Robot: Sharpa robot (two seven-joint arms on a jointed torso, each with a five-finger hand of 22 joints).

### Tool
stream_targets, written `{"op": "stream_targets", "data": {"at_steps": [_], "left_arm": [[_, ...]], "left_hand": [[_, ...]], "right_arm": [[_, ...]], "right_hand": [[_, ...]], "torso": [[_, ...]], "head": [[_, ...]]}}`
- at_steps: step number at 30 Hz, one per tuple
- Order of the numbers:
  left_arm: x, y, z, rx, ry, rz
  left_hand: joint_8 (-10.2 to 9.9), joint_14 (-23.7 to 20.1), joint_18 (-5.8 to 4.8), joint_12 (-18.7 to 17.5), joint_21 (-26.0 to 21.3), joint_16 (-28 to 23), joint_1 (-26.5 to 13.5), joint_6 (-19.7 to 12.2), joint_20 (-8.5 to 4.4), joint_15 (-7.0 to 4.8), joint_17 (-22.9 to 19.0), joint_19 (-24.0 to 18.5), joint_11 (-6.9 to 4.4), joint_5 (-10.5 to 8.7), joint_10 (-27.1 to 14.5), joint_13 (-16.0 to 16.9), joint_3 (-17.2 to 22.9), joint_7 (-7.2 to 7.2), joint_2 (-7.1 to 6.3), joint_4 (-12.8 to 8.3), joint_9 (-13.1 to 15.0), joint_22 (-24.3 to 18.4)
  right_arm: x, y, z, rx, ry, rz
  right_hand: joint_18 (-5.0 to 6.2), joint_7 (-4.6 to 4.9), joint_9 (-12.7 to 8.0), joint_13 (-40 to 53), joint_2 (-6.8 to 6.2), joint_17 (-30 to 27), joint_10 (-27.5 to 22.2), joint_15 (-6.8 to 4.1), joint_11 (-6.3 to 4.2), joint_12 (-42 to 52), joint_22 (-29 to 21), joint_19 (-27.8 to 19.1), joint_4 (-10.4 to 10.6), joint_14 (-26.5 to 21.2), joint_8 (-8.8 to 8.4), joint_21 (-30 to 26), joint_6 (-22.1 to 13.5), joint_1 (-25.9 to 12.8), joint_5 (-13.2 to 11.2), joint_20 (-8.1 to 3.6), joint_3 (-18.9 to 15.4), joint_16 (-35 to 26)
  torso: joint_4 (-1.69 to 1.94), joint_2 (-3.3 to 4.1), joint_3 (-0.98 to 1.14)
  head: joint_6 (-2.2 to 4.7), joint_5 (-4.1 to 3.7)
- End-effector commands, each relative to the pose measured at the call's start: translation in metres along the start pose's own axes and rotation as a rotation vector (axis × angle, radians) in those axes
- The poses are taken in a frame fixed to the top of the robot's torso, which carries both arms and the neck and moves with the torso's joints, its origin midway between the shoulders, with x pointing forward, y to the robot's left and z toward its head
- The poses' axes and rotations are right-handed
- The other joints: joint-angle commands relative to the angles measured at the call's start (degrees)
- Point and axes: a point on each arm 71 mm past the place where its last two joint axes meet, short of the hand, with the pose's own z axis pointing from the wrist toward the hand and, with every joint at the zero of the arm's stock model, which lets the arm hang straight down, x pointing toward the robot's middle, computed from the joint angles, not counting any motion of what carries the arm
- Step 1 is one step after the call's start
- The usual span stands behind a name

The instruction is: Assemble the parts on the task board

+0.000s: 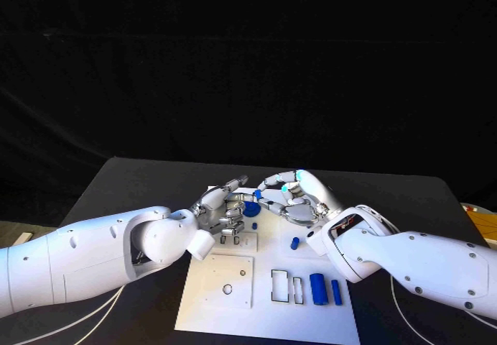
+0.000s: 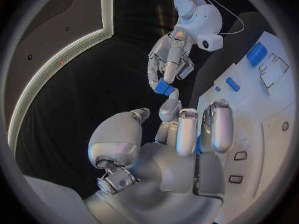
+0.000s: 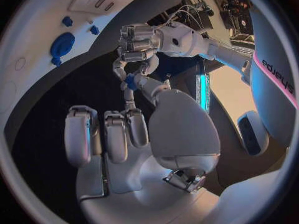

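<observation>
Above task board (image 1: 207, 302), robot hands pinching part (image 1: 258, 193)

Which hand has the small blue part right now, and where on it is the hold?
Both: the small blue part is pinched between fingertips of the left hand and the right hand, above the task board. Which faces they grip cannot be told.

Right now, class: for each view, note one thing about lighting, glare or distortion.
Head view: black backdrop, bright task board, cyan glint on the right hand. Left wrist view: fisheye bends the board's straight edges; the small blue part stays crisp. Right wrist view: the same curving, and a cyan light strip glares behind the left hand.
</observation>
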Motion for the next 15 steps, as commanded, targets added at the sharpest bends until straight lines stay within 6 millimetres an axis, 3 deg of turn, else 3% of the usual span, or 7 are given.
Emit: {"op": "stream_targets", "data": {"at_steps": [1, 15], "left_arm": [[0.0015, -0.0027, -0.0003, 0.023, 0.025, -0.009], [-0.0041, -0.0036, -0.0022, 0.021, 0.002, -0.003]], "left_hand": [[0.2, 5.2, -0.98, 0.3, 0.4, 0.4, 0.1, 0.4, -0.07, -0.42, 11.6, 0.4, 0.06, 0.35, 0.6, 0.2, -0.3, 0.08, 0.62, 0.1, 0.1, 0.1], [0.2, 5.2, -0.96, 0.3, 0.3, 0.3, 0.3, 0.5, -0.10, -0.46, 11.4, 0.4, 0.03, 0.41, 0.6, 0.2, -0.3, 0.06, 0.59, 0.0, 0.1, 0.0]], "right_arm": [[0.0000, -0.0020, -0.0016, 0.000, 0.006, -0.008], [-0.0017, -0.0028, -0.0028, 0.005, 0.000, -0.007]], "right_hand": [[-0.35, 0.72, 1.2, 7.2, 0.50, 15.1, 0.1, 0.21, 0.32, -0.2, 12.2, 2.5, 0.3, 6.0, 0.40, -0.1, 1.1, 0.3, 0.1, 0.37, -0.1, 0.2], [-0.34, 0.78, 1.2, 7.2, 0.49, 15.1, 0.1, 0.25, 0.37, -0.3, 12.2, 2.5, 0.4, 6.0, 0.40, -0.1, 1.2, 0.3, -0.1, 0.42, -0.1, 0.2]], "torso": [[0.00, 0.02, -0.02], [0.02, 0.03, -0.02]], "head": [[-0.09, 0.03], [-0.21, -0.02]]}}
